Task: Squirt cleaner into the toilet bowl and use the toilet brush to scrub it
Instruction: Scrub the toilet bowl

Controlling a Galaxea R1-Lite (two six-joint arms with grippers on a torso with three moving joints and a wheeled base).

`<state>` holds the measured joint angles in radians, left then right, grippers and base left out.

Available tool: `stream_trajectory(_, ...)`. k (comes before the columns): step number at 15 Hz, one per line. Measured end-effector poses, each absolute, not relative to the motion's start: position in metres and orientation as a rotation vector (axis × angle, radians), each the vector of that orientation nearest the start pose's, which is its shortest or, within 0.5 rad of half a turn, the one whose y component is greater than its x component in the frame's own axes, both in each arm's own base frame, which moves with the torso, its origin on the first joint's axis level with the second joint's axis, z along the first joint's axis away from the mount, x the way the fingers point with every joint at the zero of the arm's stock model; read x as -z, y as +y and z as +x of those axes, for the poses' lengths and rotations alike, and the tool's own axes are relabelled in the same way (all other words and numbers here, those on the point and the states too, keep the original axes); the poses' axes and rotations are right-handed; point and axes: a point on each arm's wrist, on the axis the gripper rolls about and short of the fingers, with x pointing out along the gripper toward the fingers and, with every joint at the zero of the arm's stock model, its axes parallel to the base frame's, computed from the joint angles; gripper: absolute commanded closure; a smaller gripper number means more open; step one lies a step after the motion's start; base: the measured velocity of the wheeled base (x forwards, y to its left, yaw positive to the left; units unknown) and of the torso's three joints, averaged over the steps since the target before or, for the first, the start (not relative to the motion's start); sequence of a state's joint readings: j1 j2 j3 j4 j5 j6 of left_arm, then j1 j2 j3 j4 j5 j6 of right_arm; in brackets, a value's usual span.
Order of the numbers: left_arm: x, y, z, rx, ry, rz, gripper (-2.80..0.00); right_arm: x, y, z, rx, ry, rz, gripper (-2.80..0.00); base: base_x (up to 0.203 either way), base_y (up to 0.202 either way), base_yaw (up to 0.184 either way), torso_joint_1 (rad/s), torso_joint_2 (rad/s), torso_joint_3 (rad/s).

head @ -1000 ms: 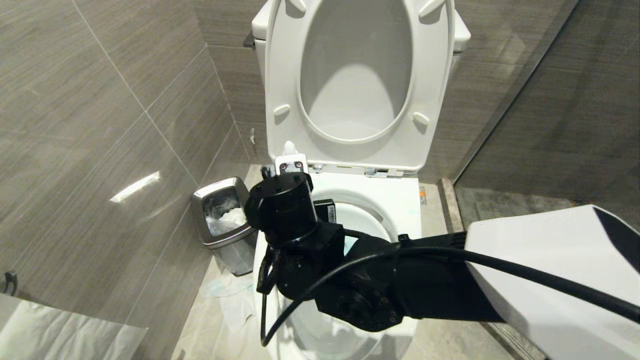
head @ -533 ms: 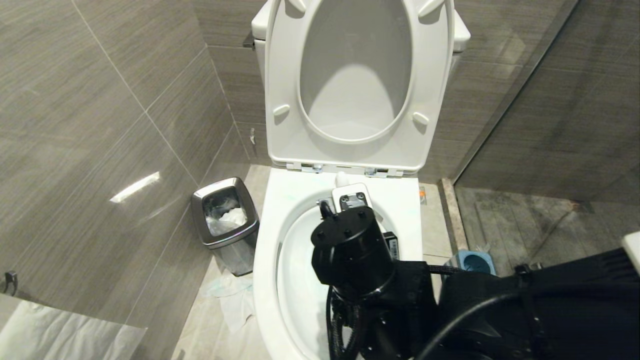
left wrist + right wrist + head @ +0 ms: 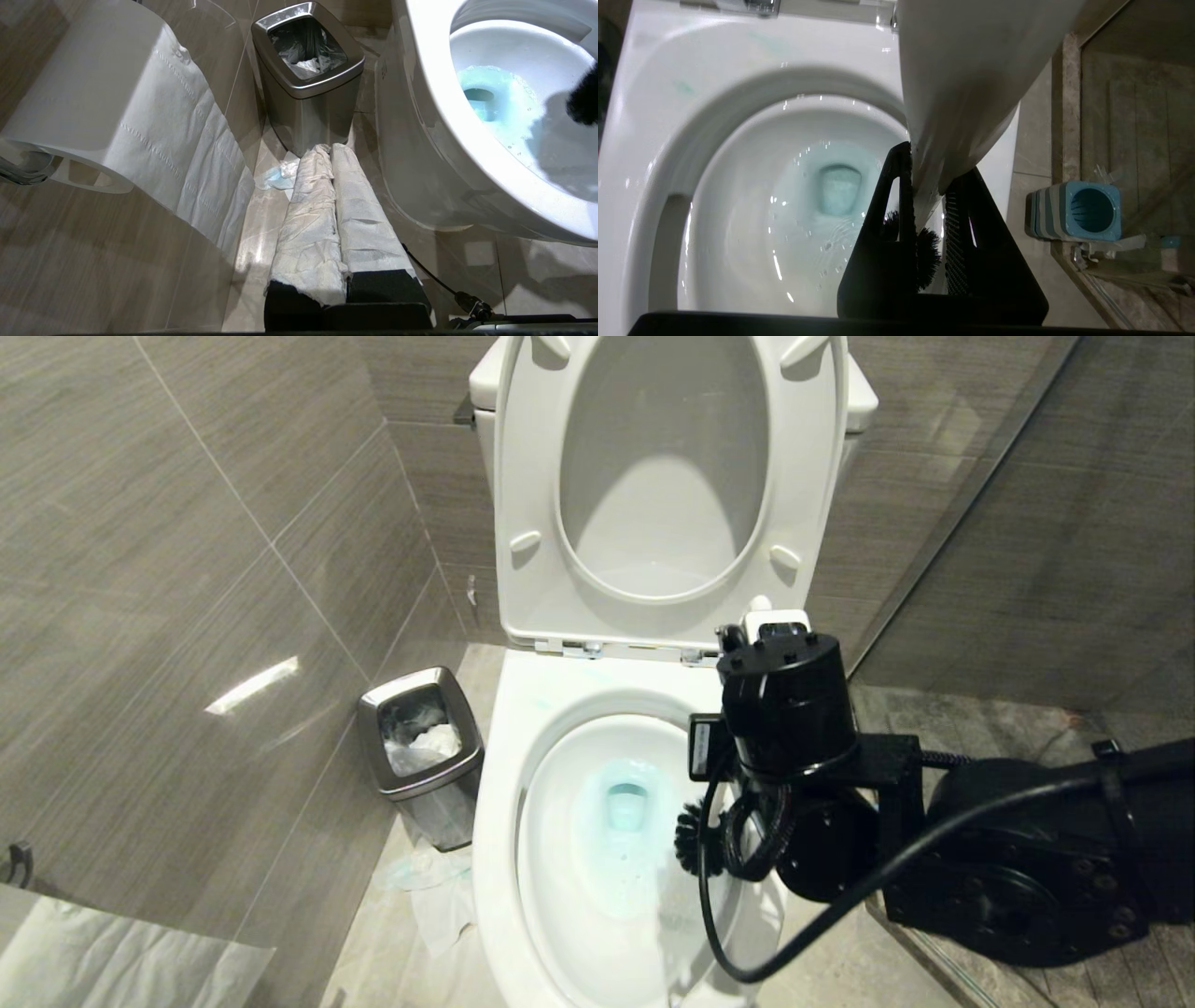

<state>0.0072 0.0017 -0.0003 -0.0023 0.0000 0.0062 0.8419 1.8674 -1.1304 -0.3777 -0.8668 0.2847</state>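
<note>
While one toilet brush (image 3: 924, 205) sits pinched in the right gripper's (image 3: 927, 186) jaws, left jaws stay pressed together.

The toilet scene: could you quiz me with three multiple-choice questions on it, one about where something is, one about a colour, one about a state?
1. Where does the waste bin stand?
A. on the robot's left of the toilet bowl
B. on its right
C. on the tank

2. What colour is the water in the bowl?
A. yellow
B. pale blue
C. clear

3. What is the right gripper doing?
A. hanging empty
B. holding paper
C. holding the toilet brush

Answers:
1. A, the head view shows the bin left of the bowl.
2. B, blue tint surrounds the drain.
3. C, its fingers clamp the white handle.
</note>
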Motion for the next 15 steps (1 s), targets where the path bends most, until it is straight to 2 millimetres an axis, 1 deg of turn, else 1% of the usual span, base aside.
stream_trajectory(2,-0.076,0.000,-0.023,-0.007,-0.001,0.006,0.00,-0.198,0.259,0.270,0.084,0.203,0.045,0.00,0.000,0.000,0.000,0.000,0.00,0.000)
stream_trajectory(4,-0.076,0.000,-0.023,-0.007,-0.001,0.006,0.00,-0.196,0.268,0.288,0.099,0.191,0.060,0.00,0.000,0.000,0.000,0.000,0.00,0.000)
stream_trajectory(7,-0.076,0.000,-0.023,-0.007,-0.001,0.005,0.00,-0.192,0.291,0.318,0.107,0.158,0.084,0.00,0.000,0.000,0.000,0.000,0.00,0.000)
stream_trajectory(12,-0.076,0.000,-0.023,-0.007,-0.001,0.006,0.00,-0.194,0.333,0.363,0.092,0.061,0.096,0.00,0.000,0.000,0.000,0.000,0.00,0.000)
stream_trajectory(13,-0.076,0.000,-0.023,-0.007,-0.001,0.006,0.00,-0.190,0.339,0.369,0.084,0.053,0.079,0.00,0.000,0.000,0.000,0.000,0.00,0.000)
stream_trajectory(15,-0.076,0.000,-0.023,-0.007,-0.001,0.005,0.00,-0.175,0.355,0.370,0.044,0.063,0.042,0.00,0.000,0.000,0.000,0.000,0.00,0.000)
